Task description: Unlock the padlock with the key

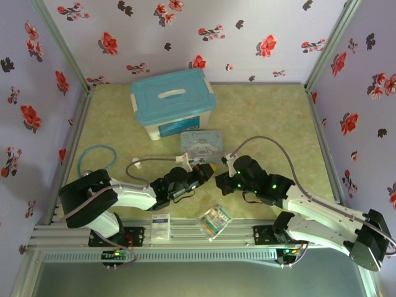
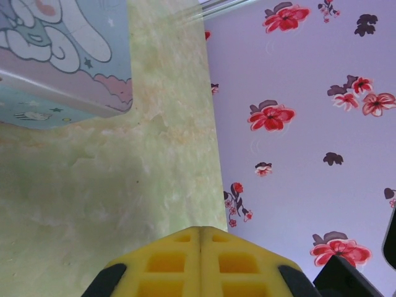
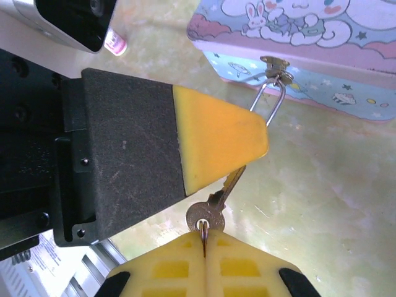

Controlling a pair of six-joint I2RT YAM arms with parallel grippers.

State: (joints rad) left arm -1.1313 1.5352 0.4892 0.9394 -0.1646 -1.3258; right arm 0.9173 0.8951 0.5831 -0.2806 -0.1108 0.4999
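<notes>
Padlock [image 3: 282,99], hooked on the clasp [image 3: 275,64] of the tin [image 3: 322,37], seemed pinched in the closed left gripper [image 3: 262,140]; the right gripper [image 3: 205,247] clamped the key [image 3: 206,216], apparently inserted, needing a twist next.

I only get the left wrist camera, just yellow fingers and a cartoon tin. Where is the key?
Observer: The right hand pinches the key by its head, close beside the left hand.
Operator: Is it in the padlock?
Observer: Its blade slips behind the left hand's yellow finger, which hides the padlock's body.
Operator: Any padlock showing?
Observer: Its silver shackle pokes out past that finger and seems hooked through the latch on the tin.
</notes>
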